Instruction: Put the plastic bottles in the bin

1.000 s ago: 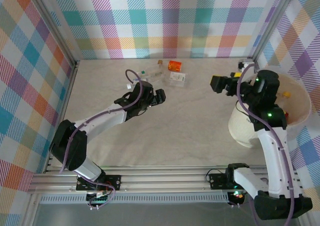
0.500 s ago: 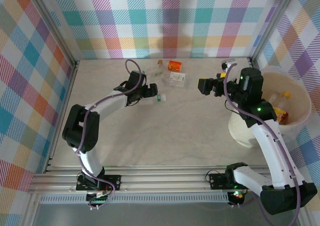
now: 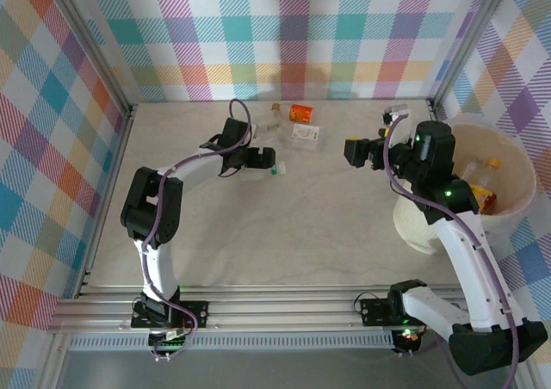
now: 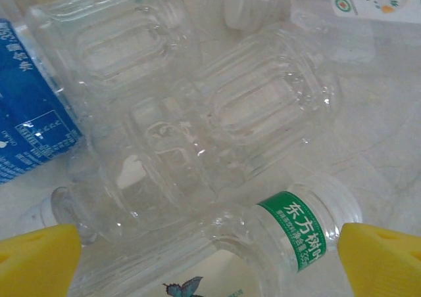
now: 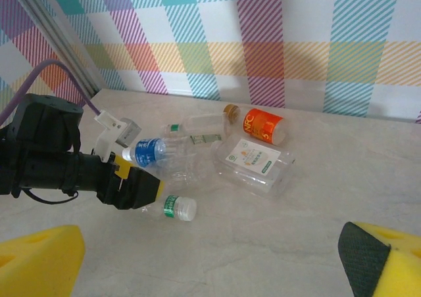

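- Left gripper [image 3: 265, 160]: upper centre-left of the overhead frame, jaws spread wide. A green-banded bottle [image 4: 299, 228] is seen lying between the yellow tips; contact cannot be determined.
- Blue-labelled bottle [image 4: 26, 106]: left edge of the left wrist frame, set against crushed clear bottles [image 4: 256, 106].
- Orange-labelled bottle [image 3: 301, 112] and white-labelled pack [image 3: 306, 135]: upper centre, laid on the table [image 3: 301, 234].
- Right gripper [image 3: 355, 152]: right of centre, jaws spread, nothing held.
- Bin [image 3: 413, 225]: right edge, with binned bottles [image 3: 484, 175] contained.
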Robot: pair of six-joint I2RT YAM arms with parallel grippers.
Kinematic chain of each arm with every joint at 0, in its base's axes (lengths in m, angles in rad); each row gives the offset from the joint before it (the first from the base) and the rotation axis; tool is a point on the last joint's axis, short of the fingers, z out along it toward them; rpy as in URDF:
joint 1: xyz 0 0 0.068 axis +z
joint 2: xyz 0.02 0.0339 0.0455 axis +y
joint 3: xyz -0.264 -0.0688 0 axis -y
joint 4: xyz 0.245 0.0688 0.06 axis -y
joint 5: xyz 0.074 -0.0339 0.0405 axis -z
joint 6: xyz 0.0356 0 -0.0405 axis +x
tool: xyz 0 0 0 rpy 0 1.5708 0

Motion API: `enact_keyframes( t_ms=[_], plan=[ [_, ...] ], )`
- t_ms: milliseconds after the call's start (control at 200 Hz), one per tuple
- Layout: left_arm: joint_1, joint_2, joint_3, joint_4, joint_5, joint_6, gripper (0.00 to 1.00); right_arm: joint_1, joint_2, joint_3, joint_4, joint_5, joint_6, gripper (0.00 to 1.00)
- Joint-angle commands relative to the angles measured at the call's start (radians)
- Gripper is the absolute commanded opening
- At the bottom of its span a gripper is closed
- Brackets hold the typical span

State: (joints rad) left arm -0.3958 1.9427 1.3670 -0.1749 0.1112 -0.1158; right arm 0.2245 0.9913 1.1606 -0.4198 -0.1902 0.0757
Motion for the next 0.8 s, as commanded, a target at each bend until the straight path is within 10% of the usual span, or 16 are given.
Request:
enact_keyframes(
  t_ms=[0,375,595,795],
  plan=[
    [0.002,-0.039,-0.035,-0.016,0.062,0.027,1.0,0.009,-0.009,-0.009,0.002,0.008,-0.028,1.0],
    [-0.067,-0.177,-0.142,-0.129,0.085,0.041,1.0,0.011,0.009,-0.017,0.017,0.0,-0.023,1.0],
    [-0.17,-0.138,-0.122,-0.197,-0.333,0.126,1.0,0.012,0.007,-0.023,0.027,0.001,-0.023,1.0],
    [-0.178,-0.103,-0.088,-0.198,-0.482,0.166,1.0,0.013,-0.004,-0.022,0.017,0.009,-0.032,1.0]
  ],
)
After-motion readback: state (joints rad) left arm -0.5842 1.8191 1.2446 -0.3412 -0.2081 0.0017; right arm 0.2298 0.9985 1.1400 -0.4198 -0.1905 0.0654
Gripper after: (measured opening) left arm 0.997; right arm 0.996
